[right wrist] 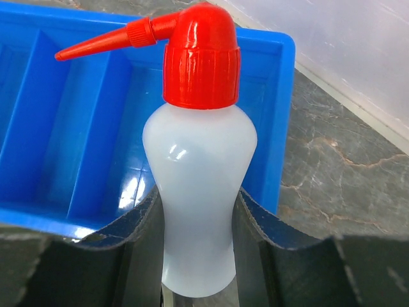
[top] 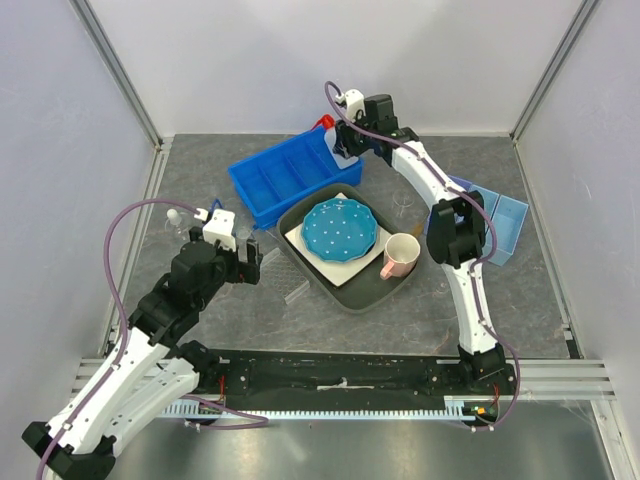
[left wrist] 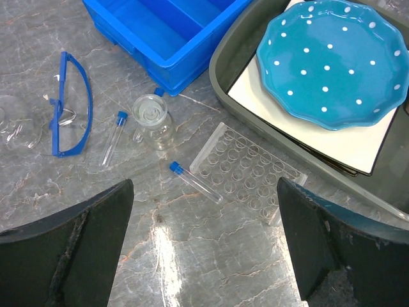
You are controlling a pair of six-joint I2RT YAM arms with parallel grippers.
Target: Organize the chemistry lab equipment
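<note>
Top external view. Left claw (top: 241, 262) hangs over the bare bench (top: 330, 325), near the left side of a grey tray (top: 352, 298). The tray carries a blue dotted plate (top: 340, 228) and a pink mug (top: 401, 255). Right claw (top: 341, 142) is at the far corner of a blue divided bin (top: 288, 176), red showing beside it.

Left wrist view. Left claw (left wrist: 203, 211) is spread wide with nothing between the fingers (left wrist: 96, 224). On the bench below:
- blue goggles (left wrist: 70, 105) lying to the left
- one blue-capped vial (left wrist: 114, 137) just beside them
- a small clear beaker (left wrist: 152, 121), upright, close to the bin wall
- a second vial (left wrist: 195, 182) lying flat, touching or almost touching a clear rack (left wrist: 246, 173); the rack lies along the tray's rim

Right wrist view. Right claw (right wrist: 195, 220) is clamped on the waist of the white squeeze bottle (right wrist: 198, 179). The bottle is upright, its red nozzle (right wrist: 105, 41) pointing out over the bin's compartments. The bottle stands over the bin's end compartment; whether its base touches anything I cannot tell.
</note>
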